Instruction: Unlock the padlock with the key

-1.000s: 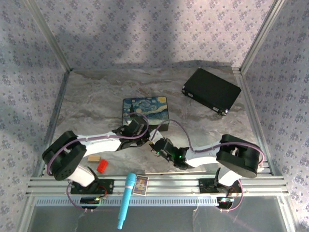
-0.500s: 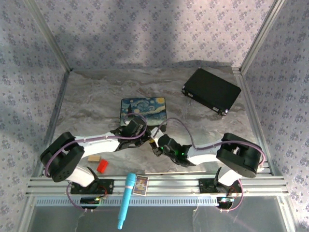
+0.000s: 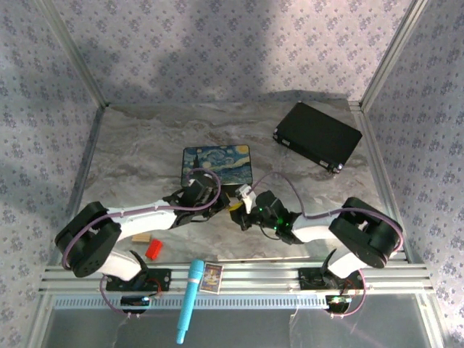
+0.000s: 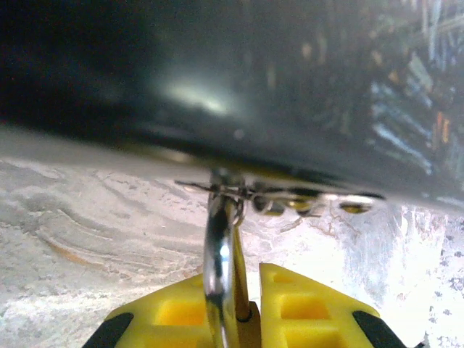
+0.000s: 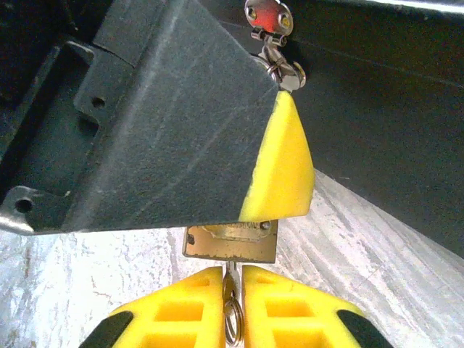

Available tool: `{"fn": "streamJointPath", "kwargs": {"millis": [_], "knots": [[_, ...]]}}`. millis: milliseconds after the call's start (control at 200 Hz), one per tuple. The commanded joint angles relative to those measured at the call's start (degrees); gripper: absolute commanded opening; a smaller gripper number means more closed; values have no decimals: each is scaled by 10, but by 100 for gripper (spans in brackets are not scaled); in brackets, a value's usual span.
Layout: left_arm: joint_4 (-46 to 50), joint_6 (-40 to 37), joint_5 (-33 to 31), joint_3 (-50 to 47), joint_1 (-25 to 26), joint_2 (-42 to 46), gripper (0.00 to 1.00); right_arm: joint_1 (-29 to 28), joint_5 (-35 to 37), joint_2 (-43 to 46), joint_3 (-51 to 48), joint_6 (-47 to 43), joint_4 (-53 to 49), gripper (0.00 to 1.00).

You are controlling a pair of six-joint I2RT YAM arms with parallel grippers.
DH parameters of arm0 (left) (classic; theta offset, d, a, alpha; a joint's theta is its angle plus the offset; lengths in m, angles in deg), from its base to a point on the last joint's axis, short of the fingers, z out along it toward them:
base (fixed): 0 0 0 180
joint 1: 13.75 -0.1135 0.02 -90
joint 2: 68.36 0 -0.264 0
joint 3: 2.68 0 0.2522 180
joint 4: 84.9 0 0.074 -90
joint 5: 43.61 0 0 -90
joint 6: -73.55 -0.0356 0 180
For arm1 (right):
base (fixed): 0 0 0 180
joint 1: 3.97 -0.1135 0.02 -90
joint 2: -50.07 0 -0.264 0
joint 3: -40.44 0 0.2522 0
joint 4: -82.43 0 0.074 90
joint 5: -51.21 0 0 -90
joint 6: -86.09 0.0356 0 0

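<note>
Brass padlock (image 5: pixel 230 243) was pinned between two robot arms in front of the Starry Night painted box (image 3: pixel 216 161), near the middle of the grey marbled worktop (image 3: pixel 145 159). The left gripper (image 4: pixel 243 315) was clamped on the padlock, and in the left wrist view the silvery shackle (image 4: pixel 217 246) rose out from between the yellow pads toward a small metal clasp (image 4: pixel 290 199) at the foot of the box's dark side. In the right wrist view, a dark yellow-tipped finger (image 5: pixel 279 167) of that gripper lay over the top of the padlock's body. The right gripper (image 5: pixel 232 308) met it from the opposite side with its yellow pads pressed together on the key (image 5: pixel 230 272). The thin silvery key ran straight up to the underside of the padlock, and a split ring (image 5: pixel 230 319) showed in the slit between the pads. From above, the left gripper (image 3: pixel 221 201) and the right gripper (image 3: pixel 241 212) stood tip to tip just beside the box's near edge. A black case (image 3: pixel 317 136) lay well apart at the far right. A red block (image 3: pixel 154 249) and a tan wooden block (image 3: pixel 141 237) sat near the left arm's base.
</note>
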Motion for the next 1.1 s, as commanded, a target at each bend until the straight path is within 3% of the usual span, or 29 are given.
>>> {"fn": "streamJointPath", "kwargs": {"millis": [0, 675, 780, 905, 1094], "knots": [[9, -22, 41, -11, 5, 29, 0, 36, 68, 4, -16, 11, -73, 16], [-3, -25, 36, -14, 6, 4, 0, 111, -6, 5, -46, 77, -47, 30], [-3, -25, 35, -13, 7, 1, 0, 115, -11, 1, -45, 86, -50, 36], [-3, -24, 35, -11, 8, -5, 0, 125, -30, -5, -48, 119, -34, 51], [-8, -14, 31, -9, 10, -18, 0, 124, -48, -7, -50, 134, -24, 57]]}}
